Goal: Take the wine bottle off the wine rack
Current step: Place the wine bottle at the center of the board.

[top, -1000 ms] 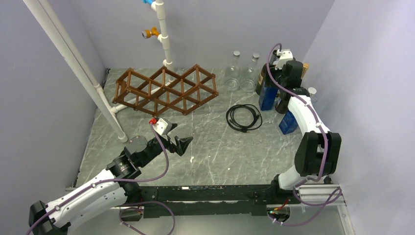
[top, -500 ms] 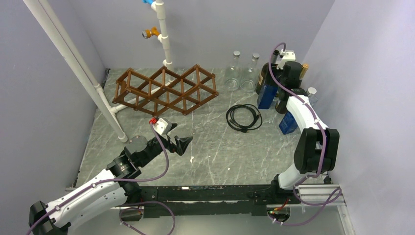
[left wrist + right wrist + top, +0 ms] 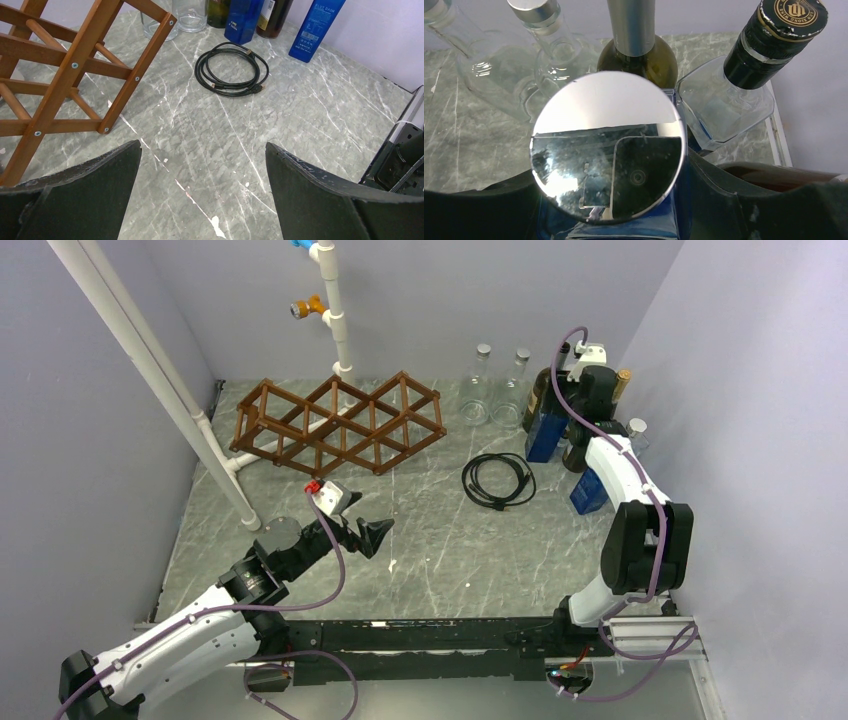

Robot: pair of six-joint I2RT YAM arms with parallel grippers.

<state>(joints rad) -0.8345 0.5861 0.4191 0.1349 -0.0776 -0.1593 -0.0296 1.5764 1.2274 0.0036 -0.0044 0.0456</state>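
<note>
The right arm has shifted slightly; the right claw (image 3: 613,220) clasps the blue bottle (image 3: 606,150), which stands upright, cap up, long axis vertical. The left claw (image 3: 202,146) gapes open.

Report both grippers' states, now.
Left gripper: open, holding nothing.
Right gripper: closed on the blue bottle with the silver cap.
</note>
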